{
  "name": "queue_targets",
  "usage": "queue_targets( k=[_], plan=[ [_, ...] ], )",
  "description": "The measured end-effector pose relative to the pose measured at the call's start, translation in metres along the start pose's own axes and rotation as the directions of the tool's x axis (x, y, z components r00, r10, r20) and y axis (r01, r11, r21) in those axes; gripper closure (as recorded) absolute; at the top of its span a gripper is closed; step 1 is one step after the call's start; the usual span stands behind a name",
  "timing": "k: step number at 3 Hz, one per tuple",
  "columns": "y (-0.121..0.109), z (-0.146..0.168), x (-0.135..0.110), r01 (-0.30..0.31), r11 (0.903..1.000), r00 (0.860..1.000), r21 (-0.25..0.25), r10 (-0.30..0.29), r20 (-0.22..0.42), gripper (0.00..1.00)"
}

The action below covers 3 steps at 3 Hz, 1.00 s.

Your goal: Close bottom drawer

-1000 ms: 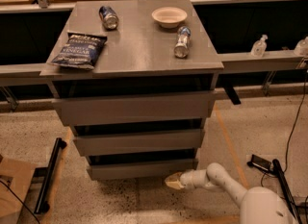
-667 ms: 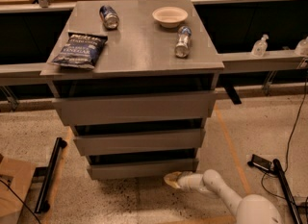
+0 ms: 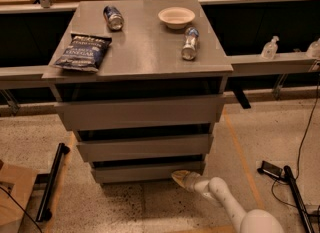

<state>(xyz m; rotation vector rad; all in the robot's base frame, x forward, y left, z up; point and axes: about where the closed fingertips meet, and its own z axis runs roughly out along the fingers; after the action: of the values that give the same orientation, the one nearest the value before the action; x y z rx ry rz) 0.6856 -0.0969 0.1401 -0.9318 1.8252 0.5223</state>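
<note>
The bottom drawer (image 3: pixel 145 172) is the lowest grey wood-grain front of the cabinet, low near the floor, with a dark gap above it. My gripper (image 3: pixel 179 176) is at the end of the white arm, low at the drawer's right end, touching or almost touching the lower right corner of its front. The middle drawer front (image 3: pixel 145 147) and the taller top drawer front (image 3: pixel 140 113) sit above it.
On the cabinet top (image 3: pixel 145 52) lie a chip bag (image 3: pixel 82 52), a can (image 3: pixel 113 17), a white bowl (image 3: pixel 176 17) and a bottle (image 3: pixel 189 43). A black bar (image 3: pixel 52 179) lies on the floor at left, cardboard (image 3: pixel 12 197) at far left, cables and a black device (image 3: pixel 272 169) at right.
My gripper has moved forward low over the floor toward the bottom drawer's right corner. The drawer front sits a little further in than before.
</note>
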Motion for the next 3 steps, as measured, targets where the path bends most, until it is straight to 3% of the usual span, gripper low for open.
queue_targets(
  k=[1, 3],
  plan=[
    [-0.0168, 0.0069, -0.0048, 0.029, 0.9979, 0.999, 0.058, -0.031, 0.025, 1.00],
    [-0.0136, 0.0040, -0.0037, 0.029, 0.9979, 0.999, 0.057, -0.031, 0.025, 1.00]
  ],
)
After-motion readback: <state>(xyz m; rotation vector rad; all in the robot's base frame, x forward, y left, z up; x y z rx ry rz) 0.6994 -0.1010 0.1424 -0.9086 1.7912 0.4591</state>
